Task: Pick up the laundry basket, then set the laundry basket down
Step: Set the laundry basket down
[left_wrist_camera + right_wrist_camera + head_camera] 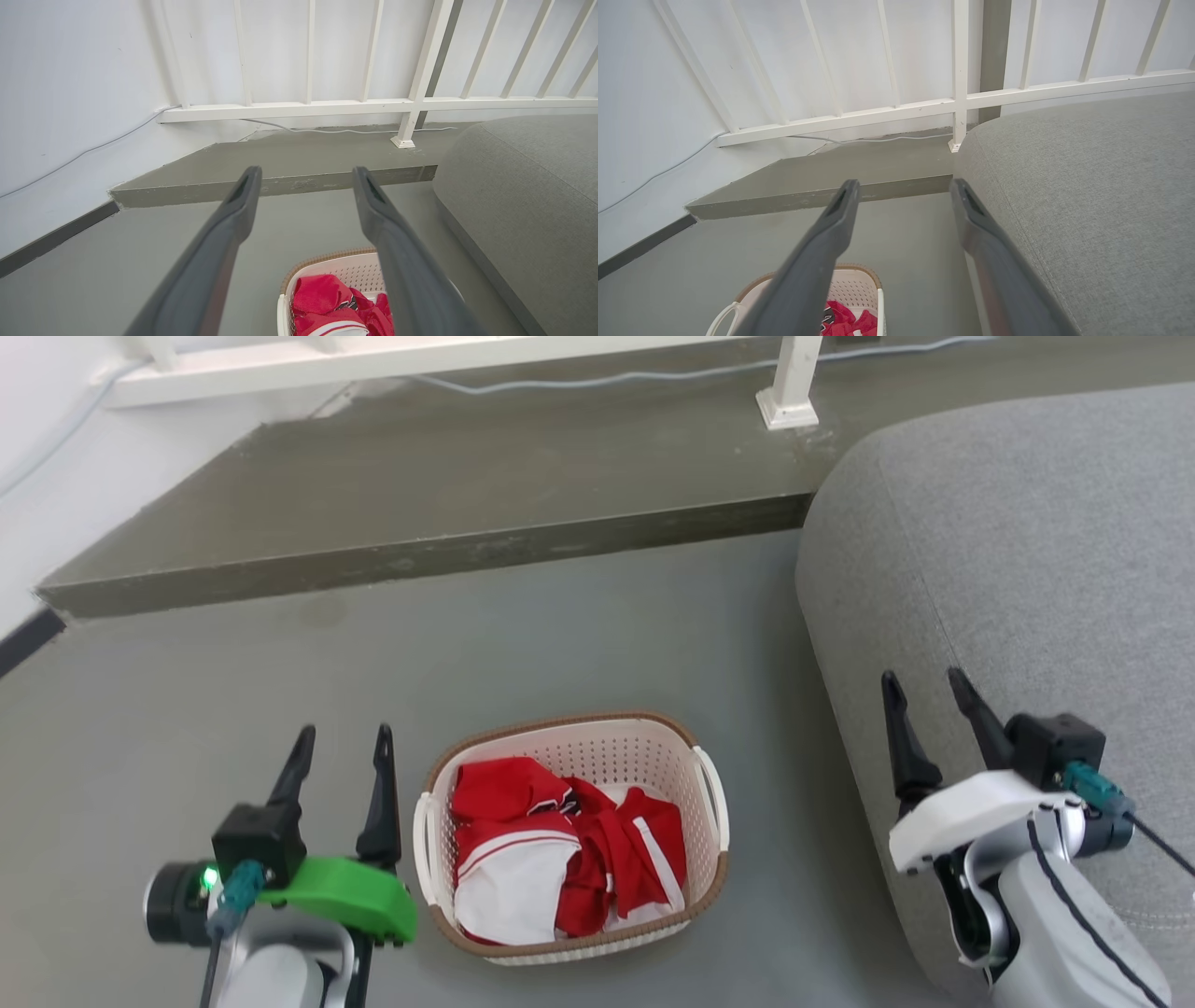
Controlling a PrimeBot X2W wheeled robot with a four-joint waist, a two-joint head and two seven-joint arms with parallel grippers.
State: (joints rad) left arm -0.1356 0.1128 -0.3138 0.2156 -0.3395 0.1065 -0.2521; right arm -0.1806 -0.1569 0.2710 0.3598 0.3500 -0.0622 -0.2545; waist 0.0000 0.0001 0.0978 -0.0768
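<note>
Laundry basket (597,751) (336,268) (852,284) sits upright on the grey floor (560,635), to the left of the grey sofa (1027,569) (528,186) (1087,186), near its rounded edge but clear of it, with a strip of floor between. The basket holds crumpled red and white clothes (560,845). One white loop handle (714,793) is on the sofa-facing side and the other handle (420,831) is on the side away from the sofa. Left gripper (344,733) (306,173) is on the far side of the basket from the sofa, just beside that handle and not touching it; its fingers are spread apart with nothing between them. Right gripper (921,675) (904,184) is over the sofa's near edge, well apart from the basket, jaws likewise spread and empty; whether it touches the fabric cannot be told. Beyond the basket a raised grey step (448,476) runs across. On it stands a white railing post (789,383), with a pale cable (607,378) along the back.
</note>
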